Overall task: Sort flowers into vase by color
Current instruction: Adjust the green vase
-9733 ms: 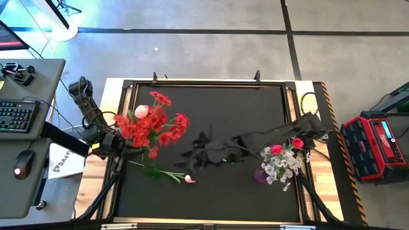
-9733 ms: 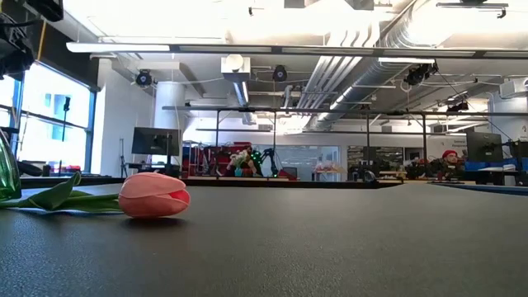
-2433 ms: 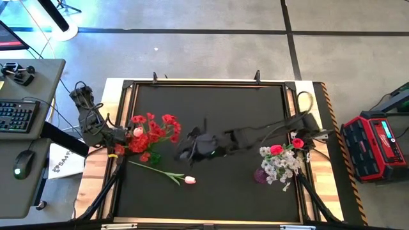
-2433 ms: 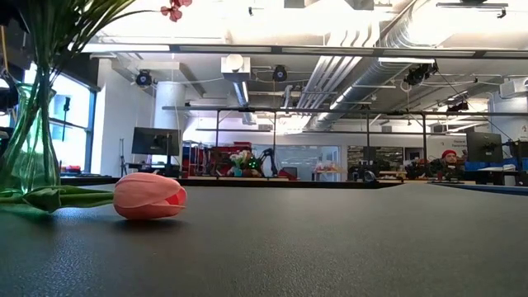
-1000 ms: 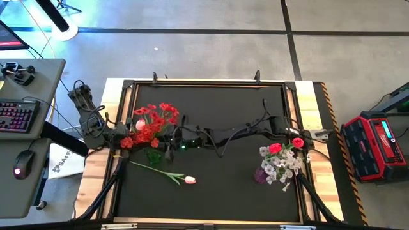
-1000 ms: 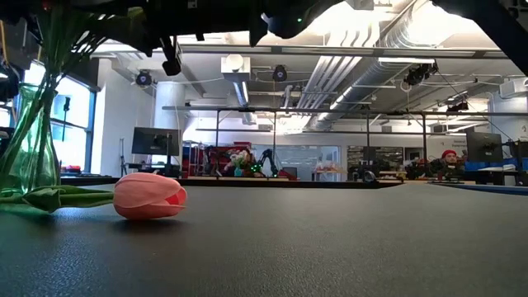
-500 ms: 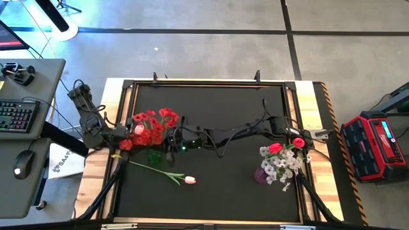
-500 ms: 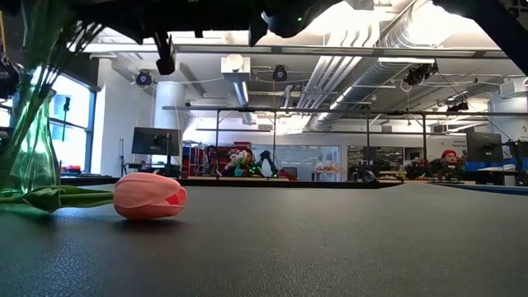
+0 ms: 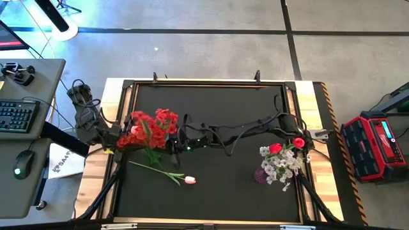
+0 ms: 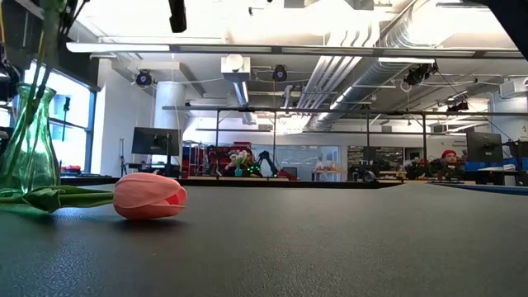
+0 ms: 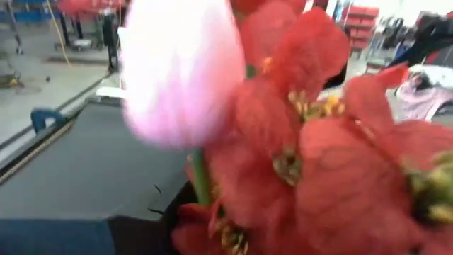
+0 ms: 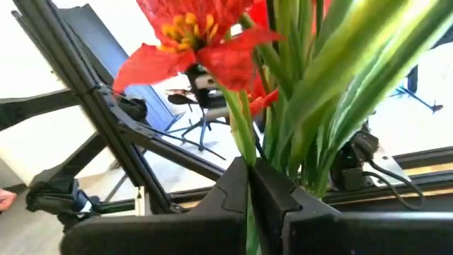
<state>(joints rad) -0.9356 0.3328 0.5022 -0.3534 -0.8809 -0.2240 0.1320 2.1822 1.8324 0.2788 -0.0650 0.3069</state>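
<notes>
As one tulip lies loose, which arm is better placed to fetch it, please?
Probably the right: the right gripper hangs nearer the tulip; the left gripper is farther off, beside the red flowers.

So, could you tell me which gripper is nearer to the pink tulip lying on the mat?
The right gripper: it sits by the red bouquet, just above the pink tulip. The left gripper is farther, at the mat's left edge.

Left gripper behind red blossoms

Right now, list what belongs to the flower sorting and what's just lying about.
Job: red bouquet in green vase; pink tulip on the mat; white and pink bunch; right gripper on a stem; left gripper.

Idle: keyboard, mouse, red toolbox.
</notes>
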